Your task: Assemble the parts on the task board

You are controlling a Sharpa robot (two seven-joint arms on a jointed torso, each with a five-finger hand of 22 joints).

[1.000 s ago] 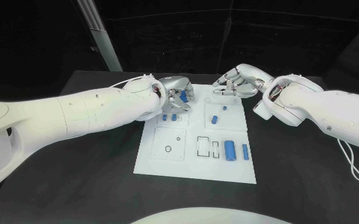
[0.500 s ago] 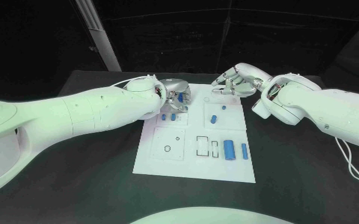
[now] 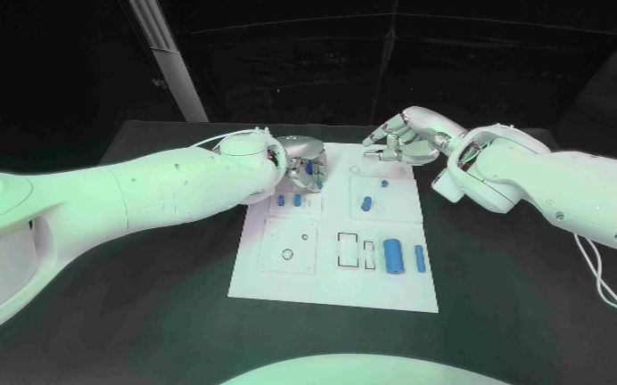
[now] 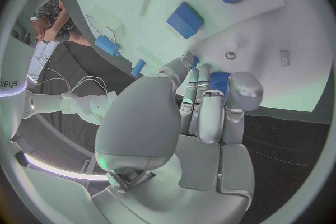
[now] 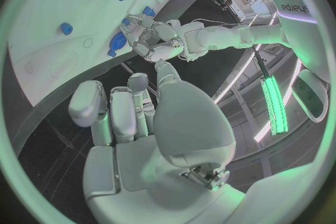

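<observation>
The white task board (image 3: pixel 328 265) lies in the middle of the black table. My left hand (image 3: pixel 303 165) hovers over the board's far left corner and grips a small blue part (image 3: pixel 310 170) in its curled fingers; the same blue part (image 4: pixel 219 79) shows at the fingertips (image 4: pixel 210 98) in the left wrist view. Two small blue blocks (image 3: pixel 288 199) sit just below that hand. My right hand (image 3: pixel 401 143) hangs at the board's far right corner, fingers curled in and holding nothing. The right wrist view also shows the right hand (image 5: pixel 136 115) empty.
On the board rest a blue oblong piece (image 3: pixel 366 204), a small blue stud (image 3: pixel 383 184), a thick blue cylinder (image 3: pixel 395 258) and a thin blue pin (image 3: pixel 421 260). Holes mark the near left area, with outlined slots to their right. Black table surrounds the board.
My left hand has sunk slightly toward the board's far left corner with the blue part still in it. The right hand has barely moved.
</observation>
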